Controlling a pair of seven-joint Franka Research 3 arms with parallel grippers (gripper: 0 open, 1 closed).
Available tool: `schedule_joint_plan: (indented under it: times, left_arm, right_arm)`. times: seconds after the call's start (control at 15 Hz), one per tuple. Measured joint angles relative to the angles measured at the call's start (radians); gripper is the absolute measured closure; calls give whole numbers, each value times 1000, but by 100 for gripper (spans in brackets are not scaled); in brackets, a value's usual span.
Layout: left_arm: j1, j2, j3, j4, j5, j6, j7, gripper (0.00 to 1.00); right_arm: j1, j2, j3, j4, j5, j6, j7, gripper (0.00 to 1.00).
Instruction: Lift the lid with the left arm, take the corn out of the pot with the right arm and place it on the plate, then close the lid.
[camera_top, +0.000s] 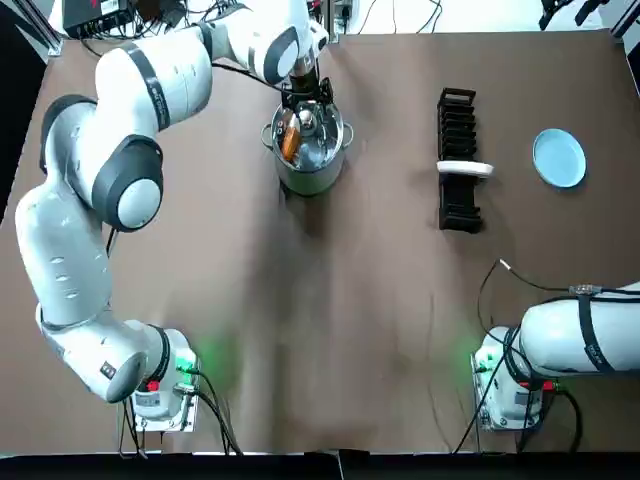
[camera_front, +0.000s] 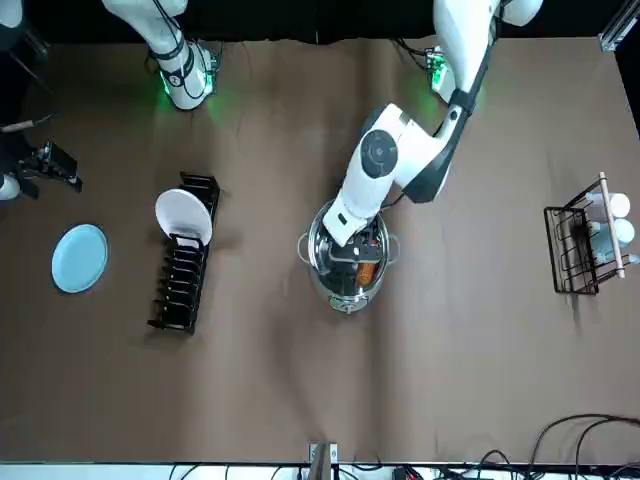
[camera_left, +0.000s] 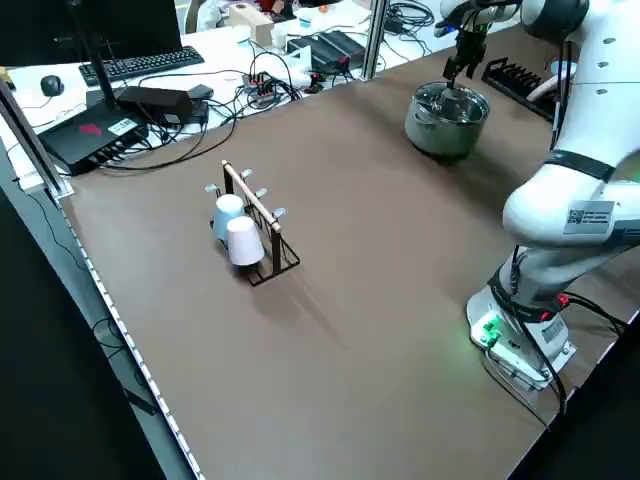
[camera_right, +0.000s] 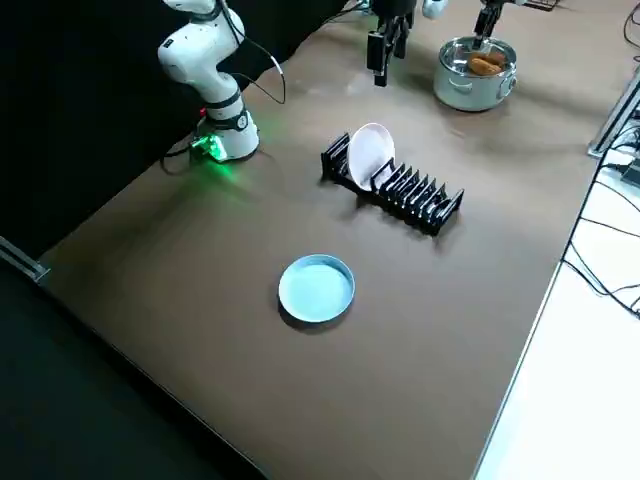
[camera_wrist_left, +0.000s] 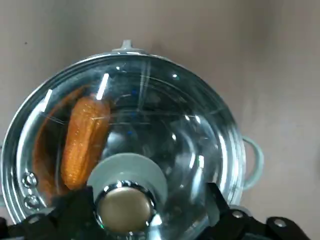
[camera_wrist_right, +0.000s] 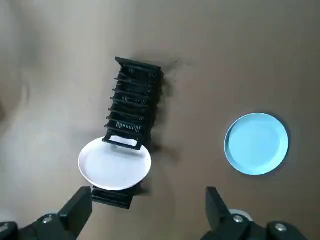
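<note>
My left tool (camera_wrist_left: 146, 202) was spread over the clear glass lid (camera_wrist_left: 165, 115), my right tool (camera_wrist_right: 148, 200) spread too. Orange corn (camera_wrist_left: 85, 140) lay in the covered silver pot (camera_top: 310, 175). Nothing done yet.

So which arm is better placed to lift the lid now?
Left. The left gripper hangs open right over the knob of the lid, which is on the pot; the right gripper is far off, on the dish rack side.

Bases of left gripper's (camera_wrist_left: 147, 192) 2 fingers (camera_wrist_left: 75, 210) beyond the wrist picture's edge; right arm (camera_top: 585, 335) mostly outside top view.
</note>
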Motion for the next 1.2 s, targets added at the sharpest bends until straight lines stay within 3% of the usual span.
schedule_joint_plan:
  times: [0.53,0.6,0.73,0.8,0.93,1.2]
  left_arm:
    - [-1,24,6,1,49,5,-6,7]
    - [-1,24,7,2,52,5,-6,11]
    - [-1,23,9,6,56,2,-6,29]
    - [-1,23,9,6,56,2,-6,29]
    - [-1,23,10,7,61,0,-6,41]
    - [-1,23,9,12,61,-26,-6,42]
  right_arm:
    - [-2,1,0,-1,0,-1,0,0]
    - [-6,2,-1,-1,0,2,0,0]
    - [-21,6,-1,-1,0,8,0,0]
    - [-29,9,-1,-1,0,7,0,0]
    - [-48,14,-2,-2,0,7,-1,0]
    - [-53,20,0,-2,0,7,-2,0]
